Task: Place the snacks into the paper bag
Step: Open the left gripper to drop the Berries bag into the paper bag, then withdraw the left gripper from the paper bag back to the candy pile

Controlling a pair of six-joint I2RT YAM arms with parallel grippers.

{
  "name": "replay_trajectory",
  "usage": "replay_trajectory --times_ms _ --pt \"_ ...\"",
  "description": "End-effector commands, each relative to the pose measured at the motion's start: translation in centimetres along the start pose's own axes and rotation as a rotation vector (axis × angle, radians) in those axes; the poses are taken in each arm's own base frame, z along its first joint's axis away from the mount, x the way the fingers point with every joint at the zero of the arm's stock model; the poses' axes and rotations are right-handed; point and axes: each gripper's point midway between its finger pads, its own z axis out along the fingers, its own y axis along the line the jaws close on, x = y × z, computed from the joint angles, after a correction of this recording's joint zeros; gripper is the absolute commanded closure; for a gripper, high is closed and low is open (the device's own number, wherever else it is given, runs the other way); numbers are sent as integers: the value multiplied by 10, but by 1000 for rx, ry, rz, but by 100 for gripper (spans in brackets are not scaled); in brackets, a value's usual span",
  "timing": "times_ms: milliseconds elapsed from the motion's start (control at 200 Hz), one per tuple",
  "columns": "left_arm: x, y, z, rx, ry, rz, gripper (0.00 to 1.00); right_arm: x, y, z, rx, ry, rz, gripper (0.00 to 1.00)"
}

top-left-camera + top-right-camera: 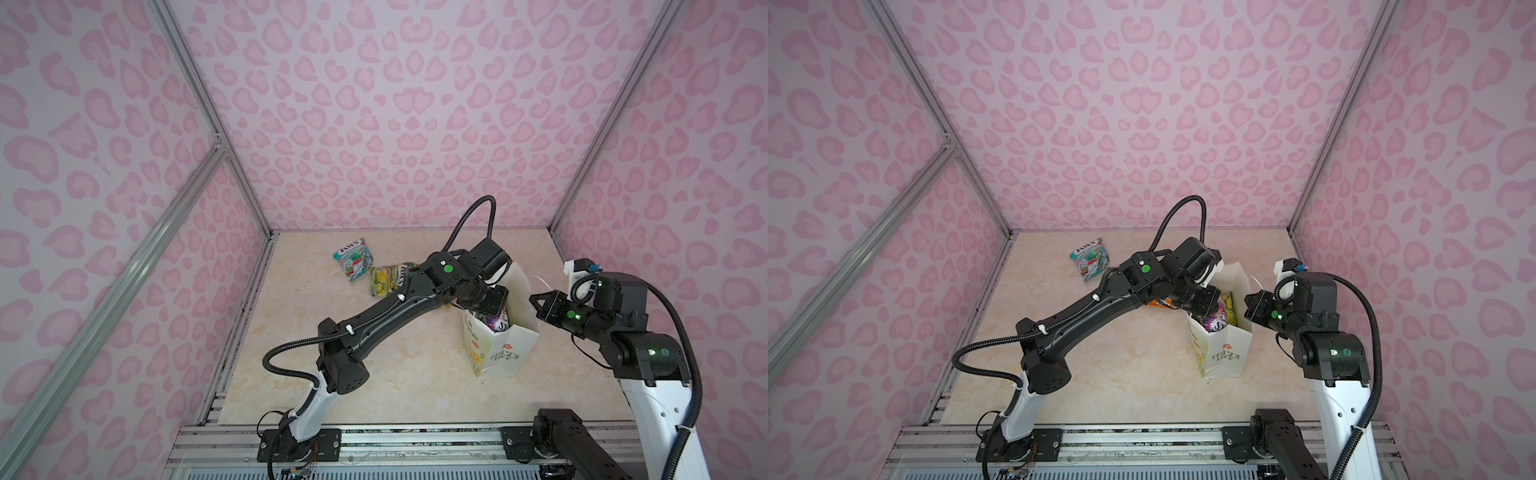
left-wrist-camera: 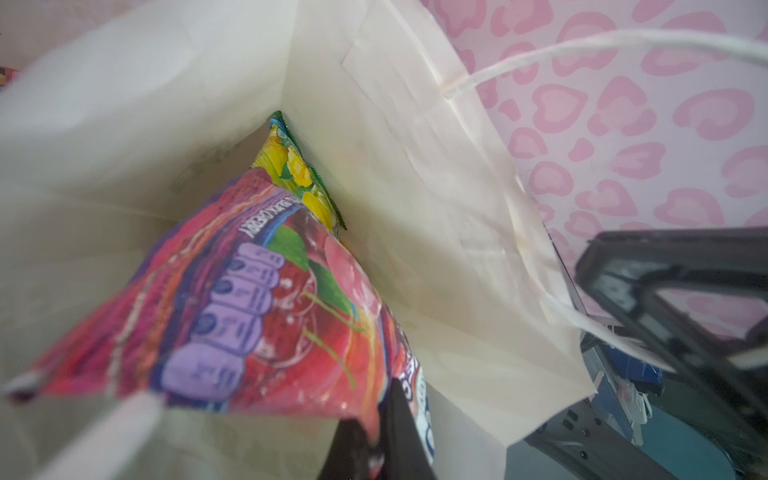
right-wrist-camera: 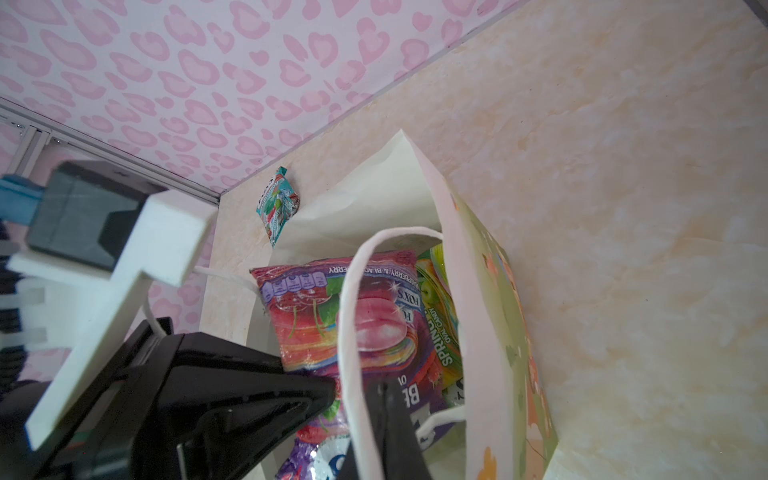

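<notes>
left gripper [image 2: 376, 436]: fingers pinched tight on a corner of the purple pouch [image 2: 257, 316], which hangs inside the bag's mouth.
right gripper [image 1: 535, 300]: fingers closed together at the bag's rim, with the white handle [image 3: 353, 332] lying against them; cannot tell if it is pinched.
paper bag [image 1: 505, 353]: upright and open on the table [image 1: 395, 374], a green-yellow pouch [image 2: 297, 170] against its inner wall.
outside the bag: teal pouch [image 1: 353, 259] and second green-yellow pouch [image 1: 384, 280] lie just beside each other near the back; orange pouch [image 1: 1158, 304] shows under the left arm.
</notes>
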Motion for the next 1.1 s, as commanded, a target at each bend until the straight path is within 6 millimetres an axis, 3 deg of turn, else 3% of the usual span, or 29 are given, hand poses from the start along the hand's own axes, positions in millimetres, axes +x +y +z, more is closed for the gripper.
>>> replay_trajectory --times_ms 0,60,220,350,550,605,785,920,1095 --pt "-5 4 6 -15 -15 -11 92 0 0 1 -6 -1 -5 100" --pt "-8 3 8 -6 -18 -21 89 1 0 1 -6 0 -5 100" --pt "-16 -11 -3 60 -44 -26 65 1 0 -1 -2 -2 -7 100" --pt "-25 -30 -27 133 -88 -17 38 1 -1 0 0 -4 -8 100" --pt "-40 -74 -96 314 -210 60 18 -1 -1 1 1 -6 -5 100" --pt "-43 -84 -118 358 -248 87 1 -1 -1 0 1 -7 -6 100" --pt "-43 -106 -193 459 -391 175 3 -3 -1 0 5 -12 -6 100" --pt "-43 -92 -247 439 -532 170 3 -3 -1 0 4 -12 -6 100" --pt "-39 -22 -288 305 -679 53 3 -3 -1 0 3 -12 -6 100"
